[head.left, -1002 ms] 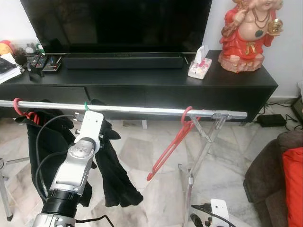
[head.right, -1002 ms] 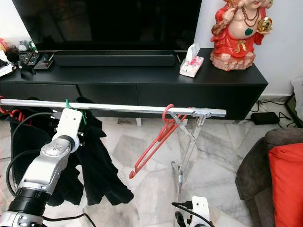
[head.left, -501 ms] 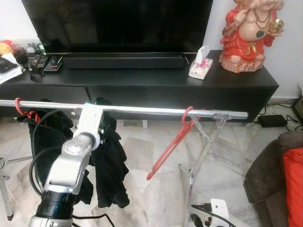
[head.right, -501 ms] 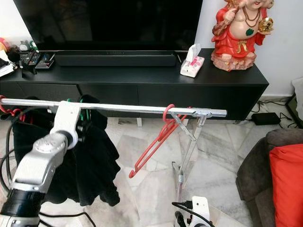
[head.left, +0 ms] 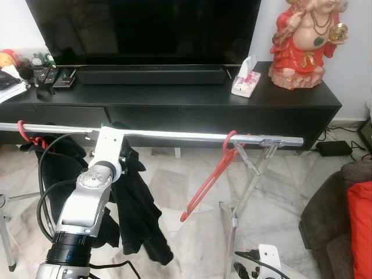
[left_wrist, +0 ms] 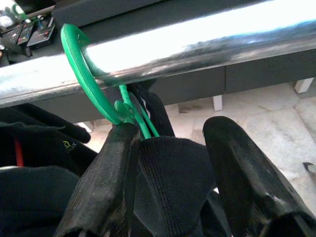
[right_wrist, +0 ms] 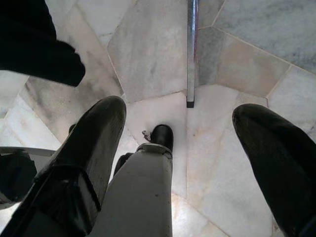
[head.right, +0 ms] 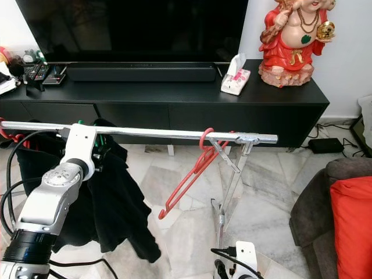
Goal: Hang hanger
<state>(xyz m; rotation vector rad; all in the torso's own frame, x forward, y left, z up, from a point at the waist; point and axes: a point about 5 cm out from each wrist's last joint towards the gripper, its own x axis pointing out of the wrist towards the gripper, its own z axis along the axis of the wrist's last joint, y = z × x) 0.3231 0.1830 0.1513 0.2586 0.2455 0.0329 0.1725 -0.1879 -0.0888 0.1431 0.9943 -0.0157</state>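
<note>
Your left gripper (left_wrist: 170,163) has stayed nearly where it was half a second ago; its wrist sits a little higher than a second ago; the black garment (head.left: 136,203) has swung, its lower hem now trailing down and to the right instead of bunching under the arm; the green hanger (left_wrist: 86,74) hook has shifted slightly along the rail.
</note>
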